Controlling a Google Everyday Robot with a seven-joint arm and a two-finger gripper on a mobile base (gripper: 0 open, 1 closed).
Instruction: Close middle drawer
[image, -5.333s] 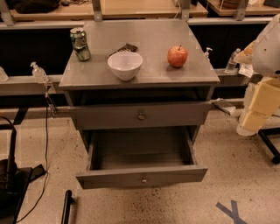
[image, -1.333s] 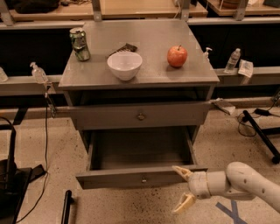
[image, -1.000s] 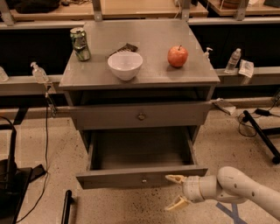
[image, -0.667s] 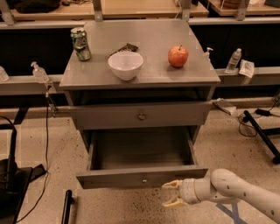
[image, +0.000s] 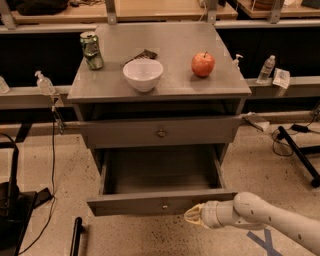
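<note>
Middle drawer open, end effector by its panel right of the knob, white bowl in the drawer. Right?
No: camera view shows the white bowl on the cabinet top. Middle drawer open, end effector by its panel right of the knob.

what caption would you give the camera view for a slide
Gripper near the front of the open middle drawer, right of its knob; bowl, apple and can on the cabinet top.
</note>
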